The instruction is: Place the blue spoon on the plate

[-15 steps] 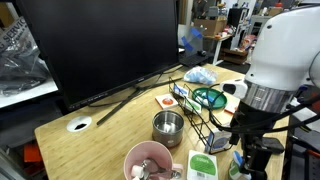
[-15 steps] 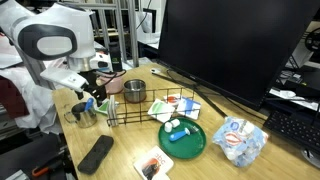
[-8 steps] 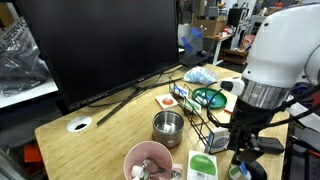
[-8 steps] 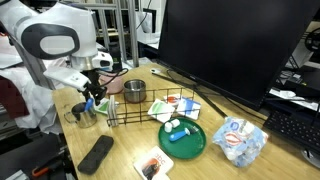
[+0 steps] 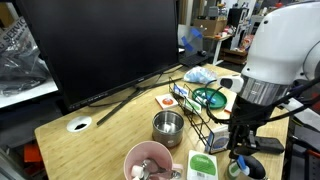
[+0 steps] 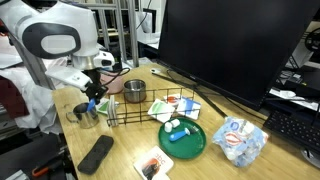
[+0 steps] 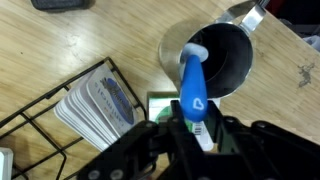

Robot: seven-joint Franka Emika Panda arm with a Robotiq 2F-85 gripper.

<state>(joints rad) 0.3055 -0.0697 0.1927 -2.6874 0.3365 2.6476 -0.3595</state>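
Blue spoon (image 7: 193, 85) sits clamped in the gripper (image 7: 193, 127), its rounded end hanging over the open mouth of a steel cup (image 7: 216, 55), close to the near rim. A wire rack (image 7: 32, 104) holding cards stands just beside the cup, with bare wood beyond it. In an exterior view the plate (image 6: 190, 146) lies past the rack, well apart from the gripper (image 6: 92, 103). The spoon is slender glossy blue plastic with a pale heart outline on its handle.

This looks like a lab or office. A big monitor (image 5: 100, 45) stands on a wooden desk (image 5: 105, 135), with cluttered shelving (image 5: 210, 20) behind.
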